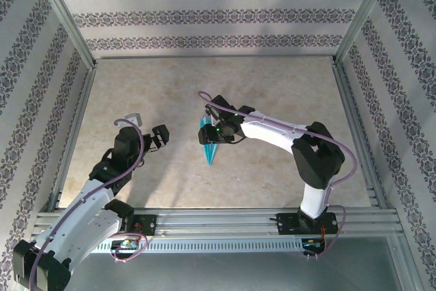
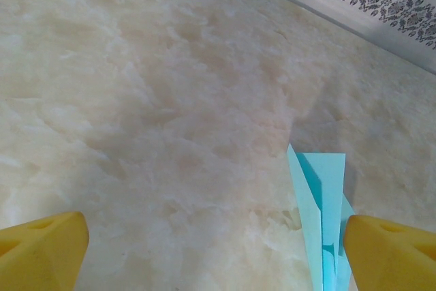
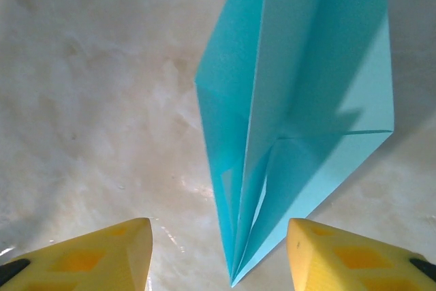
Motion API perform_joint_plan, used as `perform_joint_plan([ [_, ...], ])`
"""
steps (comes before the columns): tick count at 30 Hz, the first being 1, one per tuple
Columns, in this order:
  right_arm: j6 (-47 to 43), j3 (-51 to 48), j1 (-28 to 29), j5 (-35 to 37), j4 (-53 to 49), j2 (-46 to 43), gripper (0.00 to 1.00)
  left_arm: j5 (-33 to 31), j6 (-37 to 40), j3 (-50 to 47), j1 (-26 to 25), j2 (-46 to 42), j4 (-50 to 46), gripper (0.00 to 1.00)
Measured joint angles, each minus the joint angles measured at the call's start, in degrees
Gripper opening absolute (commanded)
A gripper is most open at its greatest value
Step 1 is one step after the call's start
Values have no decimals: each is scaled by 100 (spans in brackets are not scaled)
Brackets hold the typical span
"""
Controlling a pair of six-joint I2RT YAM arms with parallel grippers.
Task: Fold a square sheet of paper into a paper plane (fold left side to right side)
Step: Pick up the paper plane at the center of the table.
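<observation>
Paper plane: the cyan-blue folded paper dart is laid on the beige marbled tabletop, near its middle.
Right gripper: set over the dart's middle.
Left gripper: set left of the dart, apart.

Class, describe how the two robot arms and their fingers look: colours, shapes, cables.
The left arm and right arm each have white links with black joints and a lilac cable looping alongside. A green light glows at the right wrist. The fingers are yellow wedge-shaped blocks.

Marbled beige table, patterned walls
</observation>
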Motion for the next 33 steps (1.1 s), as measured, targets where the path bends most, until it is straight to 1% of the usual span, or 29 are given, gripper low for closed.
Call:
perform_joint_plan([
  [5,-2,114,2,70,-155,334,55,4,-4,-4,28,-61,0,97],
  [17,-4,385,42,192,-293,634,49,22,-48,-68,61,-125,-2,97],
  [20,-7,455,74,225,-334,710,46,22,-66,-74,66,-125,-2,98],
  [28,-37,522,76,326,-387,765,29,24,-98,-74,66,-125,-2,98],
  [33,-26,540,76,348,-428,796,23,22,-111,-74,66,-125,-2,98],
])
